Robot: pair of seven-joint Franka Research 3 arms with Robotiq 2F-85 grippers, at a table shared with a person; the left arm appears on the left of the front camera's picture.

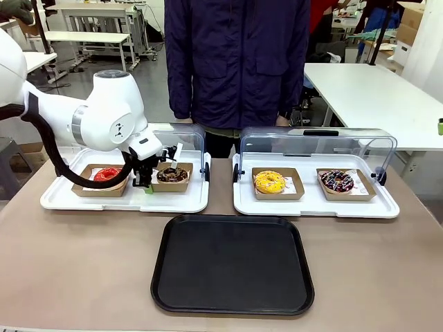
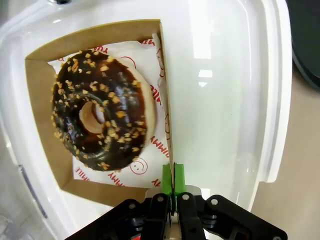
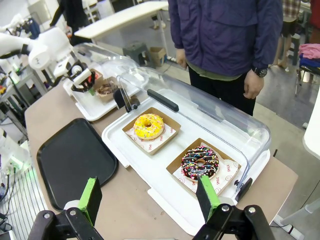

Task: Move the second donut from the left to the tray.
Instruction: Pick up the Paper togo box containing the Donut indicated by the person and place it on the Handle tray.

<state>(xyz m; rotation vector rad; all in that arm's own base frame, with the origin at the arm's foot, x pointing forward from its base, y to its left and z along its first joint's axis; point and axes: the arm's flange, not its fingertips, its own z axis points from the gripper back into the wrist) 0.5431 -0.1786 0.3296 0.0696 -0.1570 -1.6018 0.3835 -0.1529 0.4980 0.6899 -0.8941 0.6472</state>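
Left gripper (image 2: pixel 173 181) shut tight on near wall of cardboard holder (image 2: pixel 47 150), green pads (image 2: pixel 179 176) pinching thin brown edge btwn them. Seen from front, left gripper (image 1: pixel 143 177) low over left white tray (image 1: pixel 55 200), at holder's left side. Right gripper (image 3: pixel 150 197) wide open, holding nothing, hovering above near right part of table (image 3: pixel 130 210), well apart from action.

Second donut from the left (image 2: pixel 102 115) sits centred in holder on printed paper liner (image 2: pixel 137 167): dark choc glaze, light nut flecks. In front view, second donut from the left (image 1: pixel 172 174) on left white tray, right of red donut (image 1: pixel 106 174), under raised clear lid (image 1: pixel 181 138).

Step in hand, judged: grip made, lift next. To do well: raise straight up, slow, keep holder level, since one-edge pinch on thin card could let far side sag and donut slide. Clear tray lip and lid edge before swinging right and near toward black tray (image 1: pixel 173 277). Set down flat, mid-tray, then release.

Counts: 4 donuts (red, choc w/ flecks, yellow (image 1: pixel 270 182), dark w/ sprinkles (image 1: pixel 337 181)), each in own holder, so 4 holders. 2 white trays, 2 clear lids, both open. 1 black tray, nothing on it. 2 grippers. 1 person (image 1: pixel 235 62) standing at far side, hands down.
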